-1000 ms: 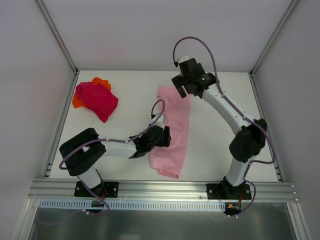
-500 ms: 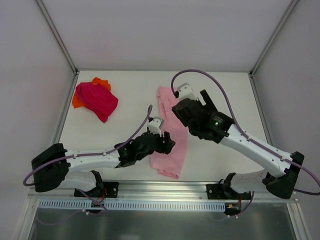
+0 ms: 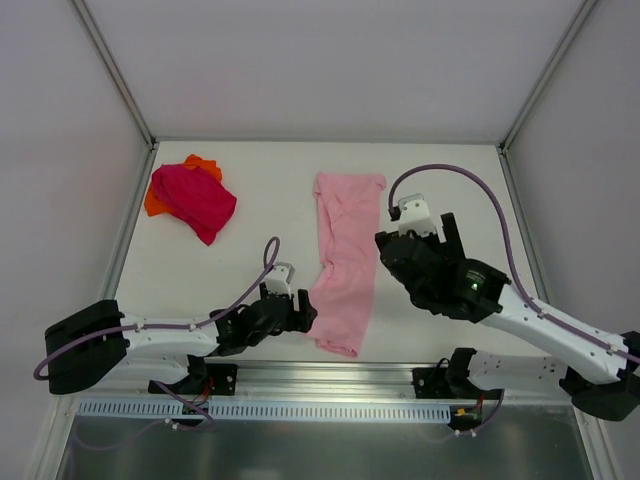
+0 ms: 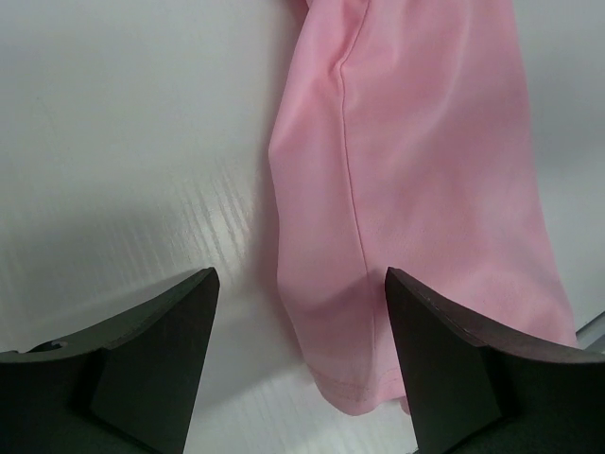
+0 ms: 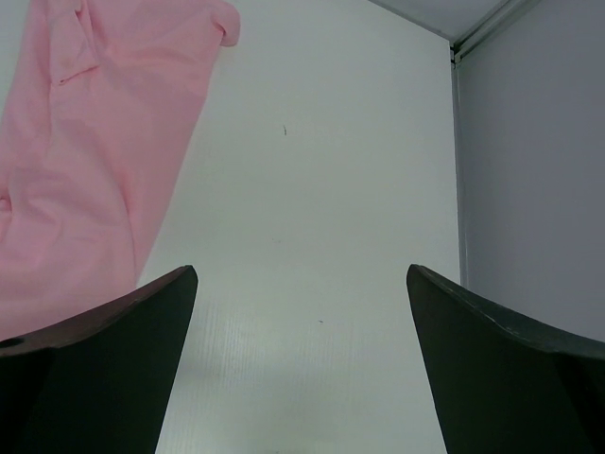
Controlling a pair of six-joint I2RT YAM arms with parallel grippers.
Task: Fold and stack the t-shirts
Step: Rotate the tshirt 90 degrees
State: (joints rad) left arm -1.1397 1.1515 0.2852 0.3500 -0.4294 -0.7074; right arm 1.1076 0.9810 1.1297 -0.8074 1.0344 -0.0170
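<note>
With left gripper (image 3: pixel 306 318) and right gripper (image 5: pixel 301 284) withdrawn, open and empty, the light pink cloth t-shirt (image 3: pixel 345 260) at centre frame is left lengthwise-folded, awaiting crosswise folding.

A single shirt (image 3: pixel 345 250) lies mid-table (image 3: pixel 250 200), running far to near. At the far left, a top shirt (image 3: pixel 195 197) lies on a bottom shirt (image 3: pixel 150 205). The left pincer (image 4: pixel 301 274) is at the single shirt's near left edge, the right pincer (image 5: pixel 301 270) to its right.
</note>
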